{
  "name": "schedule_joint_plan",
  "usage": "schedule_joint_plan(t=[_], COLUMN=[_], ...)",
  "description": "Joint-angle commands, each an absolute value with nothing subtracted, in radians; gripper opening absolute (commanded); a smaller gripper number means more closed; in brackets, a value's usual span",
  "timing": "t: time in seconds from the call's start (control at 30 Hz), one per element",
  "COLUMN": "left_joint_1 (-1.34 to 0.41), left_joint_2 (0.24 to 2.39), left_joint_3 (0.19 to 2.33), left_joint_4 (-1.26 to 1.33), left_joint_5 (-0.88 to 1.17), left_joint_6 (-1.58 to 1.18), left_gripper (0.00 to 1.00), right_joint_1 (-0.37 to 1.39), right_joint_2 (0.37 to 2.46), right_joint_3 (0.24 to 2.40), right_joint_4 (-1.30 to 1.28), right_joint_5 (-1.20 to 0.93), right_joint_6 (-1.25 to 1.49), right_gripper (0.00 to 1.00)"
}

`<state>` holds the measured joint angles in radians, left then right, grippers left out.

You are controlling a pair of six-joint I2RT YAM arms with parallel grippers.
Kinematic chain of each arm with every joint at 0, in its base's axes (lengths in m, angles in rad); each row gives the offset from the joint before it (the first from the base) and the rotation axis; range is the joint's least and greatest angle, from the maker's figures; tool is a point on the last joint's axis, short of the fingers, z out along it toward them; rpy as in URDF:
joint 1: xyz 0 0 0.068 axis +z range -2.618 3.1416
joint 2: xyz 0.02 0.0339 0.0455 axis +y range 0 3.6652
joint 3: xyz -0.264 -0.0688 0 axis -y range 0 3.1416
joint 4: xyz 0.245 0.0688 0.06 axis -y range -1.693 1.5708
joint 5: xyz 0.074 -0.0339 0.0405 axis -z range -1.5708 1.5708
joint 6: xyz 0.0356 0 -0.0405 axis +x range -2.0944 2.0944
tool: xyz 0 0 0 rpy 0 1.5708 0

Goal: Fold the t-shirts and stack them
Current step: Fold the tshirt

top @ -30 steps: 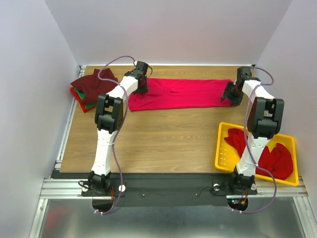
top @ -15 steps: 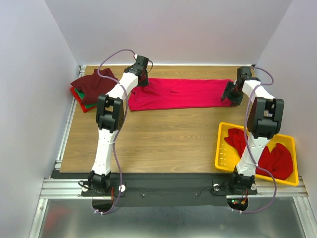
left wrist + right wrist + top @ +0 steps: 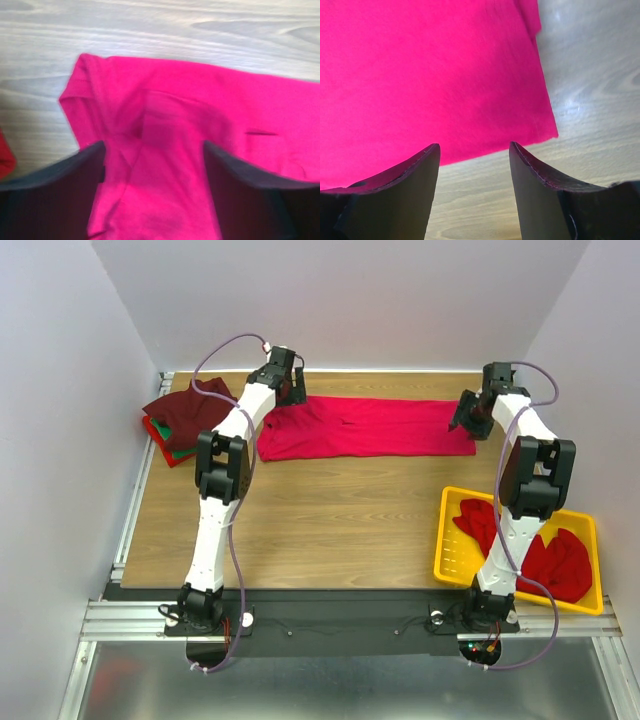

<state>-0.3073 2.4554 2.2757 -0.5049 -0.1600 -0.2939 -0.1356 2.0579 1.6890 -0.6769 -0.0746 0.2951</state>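
Since a second ago both arms have drawn off the ends of the shirt [image 3: 365,427] toward the far edge. The shirt lies as a long crimson strip across the far tabletop [image 3: 330,520].

- Left end effector [image 3: 152,192]: fingers apart, nothing between them, above the strip's left end.
- Right end effector [image 3: 472,175]: fingers apart, empty, over the strip's right corner, with bare wood showing between them.

My reading is that the lengthwise fold is laid and let go. The crosswise fold and the move to the stack [image 3: 183,420] at far left are not yet done. More red shirts wait in the yellow tray [image 3: 447,558].

Hard to make out:
- The left wrist view is blurred, so I cannot tell sleeve from crease near the left end.
- The right arm hides part of the tray's contents.
- Under the stack's maroon top, only edges of green and red show.
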Motion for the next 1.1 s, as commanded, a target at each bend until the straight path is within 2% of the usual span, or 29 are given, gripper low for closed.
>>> schedule_joint_plan(t=[0.0,0.17,0.37,0.6,0.83,1.07], left_joint_1=[-0.291,-0.298,-0.325,-0.333,-0.316,-0.282], left_joint_2=[2.412,2.337,2.241,2.250,2.347,2.431], left_joint_3=[2.292,2.231,2.027,1.879,1.907,2.052], left_joint_4=[-0.515,-0.512,-0.509,-0.453,-0.456,-0.508], left_joint_5=[-0.265,-0.293,-0.095,0.100,0.095,0.015], left_joint_6=[-0.296,-0.320,-0.423,-0.526,-0.552,-0.520], left_gripper=[0.99,0.99,0.99,0.99,0.99,0.99], right_joint_1=[-0.129,-0.129,-0.129,-0.129,-0.115,-0.060], right_joint_2=[2.060,2.069,2.144,2.244,2.186,2.033], right_joint_3=[1.752,1.796,1.856,1.887,1.720,1.461], right_joint_4=[-0.670,-0.669,-0.669,-0.658,-0.635,-0.638], right_joint_5=[-0.054,-0.064,-0.064,-0.109,-0.135,-0.118], right_joint_6=[0.296,0.284,0.261,0.239,0.242,0.259], right_gripper=[0.63,0.63,0.63,0.63,0.63,0.62])
